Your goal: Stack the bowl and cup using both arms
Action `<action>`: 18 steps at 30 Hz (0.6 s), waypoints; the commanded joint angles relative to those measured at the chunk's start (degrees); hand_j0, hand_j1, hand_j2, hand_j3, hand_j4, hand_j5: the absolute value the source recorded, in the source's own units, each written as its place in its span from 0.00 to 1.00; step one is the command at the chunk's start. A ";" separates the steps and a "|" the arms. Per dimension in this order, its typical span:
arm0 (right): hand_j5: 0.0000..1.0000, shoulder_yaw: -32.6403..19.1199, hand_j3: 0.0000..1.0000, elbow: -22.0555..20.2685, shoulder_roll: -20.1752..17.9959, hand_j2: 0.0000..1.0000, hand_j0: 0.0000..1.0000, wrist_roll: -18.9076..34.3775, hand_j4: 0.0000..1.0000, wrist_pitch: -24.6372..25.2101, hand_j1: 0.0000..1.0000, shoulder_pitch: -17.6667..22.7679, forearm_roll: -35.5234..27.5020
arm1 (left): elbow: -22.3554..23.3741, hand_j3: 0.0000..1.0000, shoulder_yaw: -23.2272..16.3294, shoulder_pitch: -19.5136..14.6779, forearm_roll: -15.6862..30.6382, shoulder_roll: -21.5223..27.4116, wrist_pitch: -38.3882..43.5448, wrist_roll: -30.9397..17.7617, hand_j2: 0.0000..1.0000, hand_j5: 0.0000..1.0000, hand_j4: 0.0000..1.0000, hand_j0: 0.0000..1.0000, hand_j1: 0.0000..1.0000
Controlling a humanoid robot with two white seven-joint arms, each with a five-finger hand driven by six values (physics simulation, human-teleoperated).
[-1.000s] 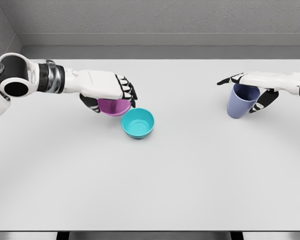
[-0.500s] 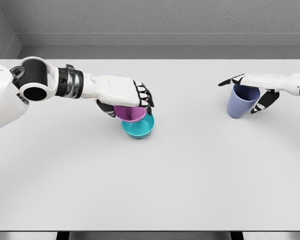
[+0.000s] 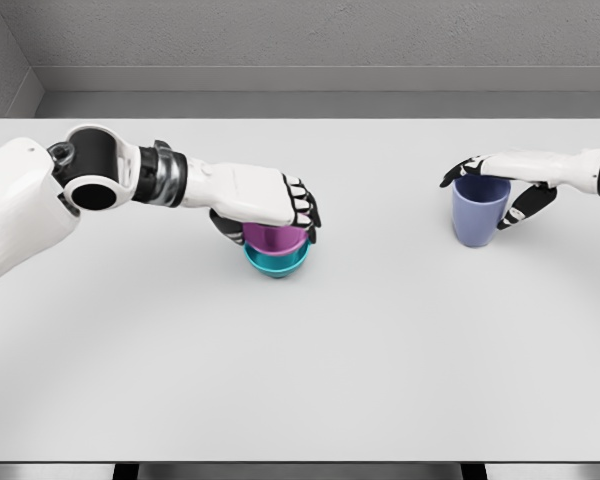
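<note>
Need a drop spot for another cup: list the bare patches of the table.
Free: the table front below both arms, and the middle strip between the purple bowl and the blue cup. Crowded: around the teal bowl under the left hand, and at the right hand.

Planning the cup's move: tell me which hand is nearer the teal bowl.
Left. The left hand sits right above the teal bowl, holding the purple bowl; the right hand grips the cup, far right.

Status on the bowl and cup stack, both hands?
Left hand shut on purple bowl, seated in teal bowl. Right hand shut on blue cup, upright, far right of the table. Nothing between cup and bowls.
</note>
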 commanded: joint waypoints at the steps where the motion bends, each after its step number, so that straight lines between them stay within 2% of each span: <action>1: 0.70 0.41 0.70 0.12 0.31 0.70 0.70 0.33 0.70 -0.32 0.70 0.00 0.76 | -0.81 0.71 0.13 0.00 0.29 0.27 0.16 0.01 0.71 0.71 0.71 0.71 0.71; 18: 0.71 0.32 0.71 -0.23 0.31 0.71 0.71 0.33 0.71 -0.32 0.71 -2.11 0.76 | -0.73 0.73 0.13 0.17 0.29 0.54 0.16 0.01 0.73 0.73 0.73 0.73 0.73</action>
